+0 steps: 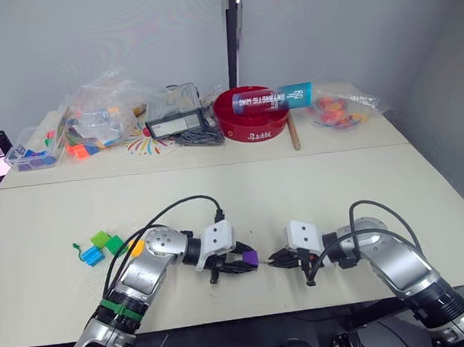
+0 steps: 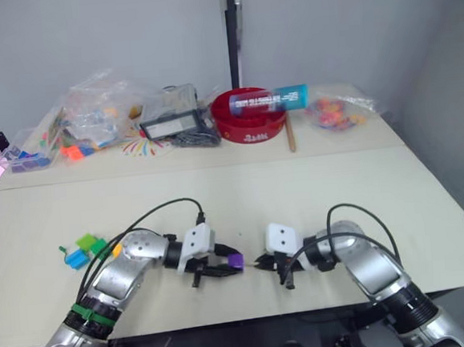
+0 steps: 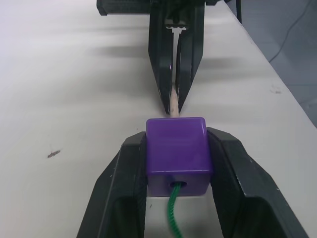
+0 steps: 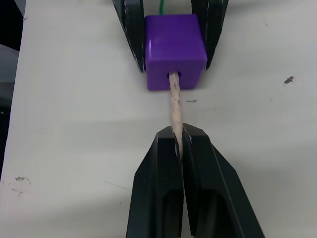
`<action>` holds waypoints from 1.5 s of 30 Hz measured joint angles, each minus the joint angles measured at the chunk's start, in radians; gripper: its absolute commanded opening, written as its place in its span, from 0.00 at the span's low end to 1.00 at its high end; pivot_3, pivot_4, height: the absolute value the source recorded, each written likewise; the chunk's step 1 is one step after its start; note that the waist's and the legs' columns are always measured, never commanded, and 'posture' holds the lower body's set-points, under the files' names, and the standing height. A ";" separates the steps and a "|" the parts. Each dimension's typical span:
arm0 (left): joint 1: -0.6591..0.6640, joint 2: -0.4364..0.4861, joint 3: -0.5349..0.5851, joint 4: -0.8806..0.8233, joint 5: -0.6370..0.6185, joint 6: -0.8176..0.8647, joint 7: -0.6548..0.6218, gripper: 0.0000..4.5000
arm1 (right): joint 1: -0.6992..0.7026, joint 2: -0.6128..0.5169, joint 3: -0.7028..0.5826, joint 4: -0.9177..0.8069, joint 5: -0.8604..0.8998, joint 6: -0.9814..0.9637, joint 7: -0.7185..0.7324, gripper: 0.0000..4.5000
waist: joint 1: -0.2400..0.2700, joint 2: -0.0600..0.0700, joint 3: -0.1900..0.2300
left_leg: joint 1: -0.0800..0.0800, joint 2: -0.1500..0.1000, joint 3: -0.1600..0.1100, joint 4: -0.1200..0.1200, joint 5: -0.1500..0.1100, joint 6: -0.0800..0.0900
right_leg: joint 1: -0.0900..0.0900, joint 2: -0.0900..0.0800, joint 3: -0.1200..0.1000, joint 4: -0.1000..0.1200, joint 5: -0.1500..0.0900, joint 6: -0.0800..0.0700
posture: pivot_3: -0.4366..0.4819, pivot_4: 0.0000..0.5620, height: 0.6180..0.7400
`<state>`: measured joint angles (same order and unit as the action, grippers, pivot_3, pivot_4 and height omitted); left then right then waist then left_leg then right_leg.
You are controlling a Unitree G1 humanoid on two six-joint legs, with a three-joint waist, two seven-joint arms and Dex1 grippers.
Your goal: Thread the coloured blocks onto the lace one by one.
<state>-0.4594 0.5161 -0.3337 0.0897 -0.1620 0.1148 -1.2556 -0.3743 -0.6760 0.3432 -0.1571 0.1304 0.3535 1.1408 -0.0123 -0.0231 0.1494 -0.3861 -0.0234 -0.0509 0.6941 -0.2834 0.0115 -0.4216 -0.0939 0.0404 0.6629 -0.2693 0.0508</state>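
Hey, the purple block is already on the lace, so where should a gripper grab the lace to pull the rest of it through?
Grip the lace's pale stiff tip, coming from the hole side of the purple block that faces away from the left gripper. The tip sticks straight out there, rigid and exposed; the right gripper already pinches it. Behind the block the green string hangs limp, so pulling there would probably unthread it.

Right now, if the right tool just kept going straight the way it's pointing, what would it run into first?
Most likely the purple block, held between the left tool's fingers. The right tool is shut on the lace's pale tip, which runs straight into that block's hole, with only bare table between them.
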 measured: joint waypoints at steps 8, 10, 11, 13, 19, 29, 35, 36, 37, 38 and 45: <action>0.030 0.216 0.106 0.085 -0.046 -0.135 -0.118 0.26 | -0.005 -0.001 0.003 0.010 -0.011 -0.022 0.013 0.00 | -0.015 0.000 0.000 | 0.002 0.003 0.001 -0.002 0.000 0.000 | 0.000 0.003 0.000 0.000 0.000 0.000 | 0.48 0.27 1.00; 0.037 0.268 0.134 0.127 -0.052 -0.173 -0.145 0.26 | -0.007 -0.001 0.004 0.014 -0.017 -0.033 0.015 0.00 | -0.015 0.000 0.000 | 0.003 0.003 0.001 -0.002 0.000 0.000 | 0.000 0.003 0.000 0.000 0.000 0.000 | 0.48 0.27 1.00; 0.039 0.293 0.148 0.154 -0.053 -0.204 -0.159 0.26 | -0.009 -0.001 0.004 0.017 -0.021 -0.040 0.016 0.00 | -0.016 0.000 0.000 | 0.003 0.003 0.001 -0.002 0.000 0.000 | 0.000 0.003 0.000 0.000 0.000 0.000 | 0.48 0.27 1.00; 0.041 0.322 0.169 0.192 -0.056 -0.234 -0.176 0.26 | -0.011 0.000 0.005 0.020 -0.027 -0.046 0.018 0.00 | -0.017 0.000 0.000 | 0.004 0.003 0.001 -0.002 0.000 0.000 | 0.001 0.003 0.000 0.001 0.000 0.000 | 0.48 0.27 1.00; 0.044 0.348 0.202 0.270 -0.063 -0.290 -0.195 0.26 | -0.017 0.005 0.009 0.022 -0.032 -0.049 0.029 0.00 | -0.019 0.000 0.000 | 0.005 0.004 0.001 -0.002 0.000 0.000 | 0.001 0.003 0.000 0.001 0.000 0.000 | 0.48 0.27 1.00; 0.034 0.441 0.248 0.441 -0.066 -0.344 -0.212 0.26 | -0.051 0.021 0.031 0.043 -0.039 -0.062 0.047 0.00 | -0.035 0.001 0.000 | 0.011 0.005 0.006 -0.007 0.000 0.000 | 0.001 0.004 0.000 0.002 0.000 0.000 | 0.48 0.27 1.00; 0.030 0.479 0.276 0.516 -0.047 -0.368 -0.205 0.26 | -0.052 0.021 0.032 0.049 -0.038 -0.063 0.056 0.00 | -0.041 0.001 0.000 | 0.014 0.006 0.008 -0.012 0.000 0.000 | 0.000 0.003 0.000 0.002 0.000 -0.001 | 0.48 0.27 1.00; 0.036 0.479 0.281 0.512 -0.047 -0.368 -0.206 0.26 | -0.052 0.021 0.032 0.049 -0.038 -0.064 0.057 0.00 | -0.040 0.001 0.000 | 0.014 0.006 0.008 -0.012 0.000 0.000 | 0.000 0.002 0.000 0.002 0.000 -0.001 | 0.48 0.27 1.00; 0.042 0.479 0.287 0.510 -0.047 -0.367 -0.207 0.26 | -0.052 0.022 0.032 0.049 -0.038 -0.064 0.057 0.00 | -0.040 0.001 0.000 | 0.014 0.006 0.008 -0.013 0.000 0.000 | 0.000 0.002 0.000 0.002 0.000 -0.001 | 0.48 0.27 1.00; 0.045 0.479 0.291 0.507 -0.047 -0.367 -0.207 0.26 | -0.052 0.022 0.032 0.049 -0.037 -0.064 0.057 0.00 | -0.040 0.001 0.000 | 0.014 0.006 0.009 -0.013 0.000 0.000 | 0.000 0.002 0.000 0.002 0.000 -0.001 | 0.48 0.27 1.00; 0.097 0.479 0.324 0.464 -0.047 -0.349 -0.205 0.26 | -0.057 0.023 0.032 0.062 -0.036 -0.067 0.059 0.00 | -0.040 0.001 0.000 | 0.014 0.005 0.009 -0.014 0.000 0.000 | 0.000 0.001 0.000 0.001 0.000 -0.001 | 0.48 0.27 1.00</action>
<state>-0.3624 0.9952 -0.0098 0.5533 -0.2092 -0.2338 -1.4607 -0.4309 -0.6525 0.3749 -0.0955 0.0945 0.2864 1.2000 -0.0521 -0.0223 0.1490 -0.3722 -0.0180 -0.0421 0.6801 -0.2835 0.0116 -0.4216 -0.0924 0.0407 0.6641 -0.2693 0.0500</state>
